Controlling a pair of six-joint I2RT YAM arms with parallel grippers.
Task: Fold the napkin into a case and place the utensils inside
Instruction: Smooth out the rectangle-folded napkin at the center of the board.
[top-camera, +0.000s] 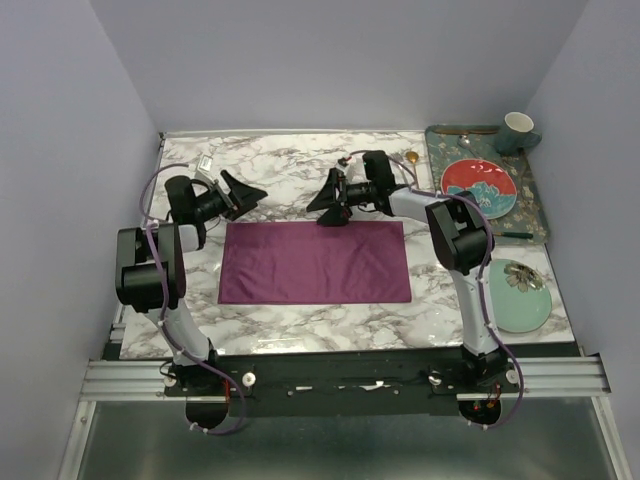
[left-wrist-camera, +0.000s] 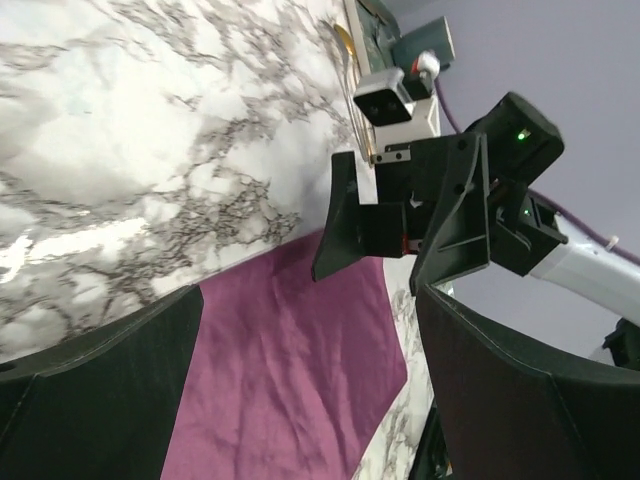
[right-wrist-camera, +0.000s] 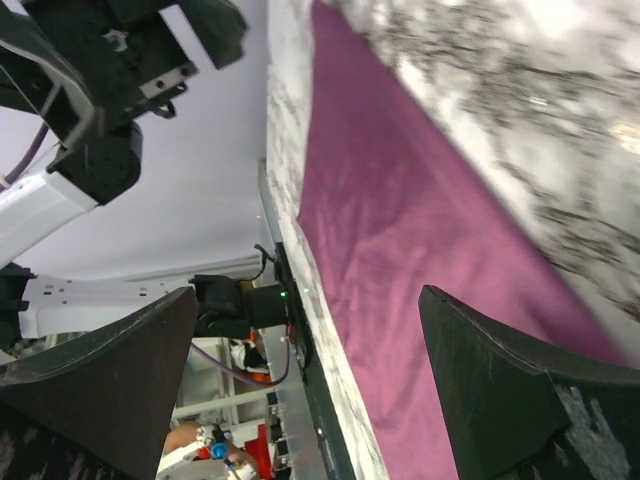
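The plum-purple napkin (top-camera: 315, 262) lies flat as a wide rectangle on the marble table, also seen as napkin (left-wrist-camera: 290, 340) and napkin (right-wrist-camera: 400, 200). My left gripper (top-camera: 250, 190) hovers open just beyond its far left corner, with nothing between its fingers (left-wrist-camera: 100, 400). My right gripper (top-camera: 322, 204) hangs open over the napkin's far edge near the middle, also empty, with the cloth showing between its fingers (right-wrist-camera: 520, 400). The two grippers face each other. A gold spoon (top-camera: 411, 157) lies on the marble behind the right arm. A slim silvery utensil (top-camera: 462, 139) rests on the tray's far edge.
At the right stands a dark patterned tray (top-camera: 537, 215) with a red plate (top-camera: 478, 185) and a mug (top-camera: 518, 130). A pale green plate (top-camera: 520, 297) sits near the right arm's base. A green-handled utensil (top-camera: 515, 235) lies at the tray's near edge.
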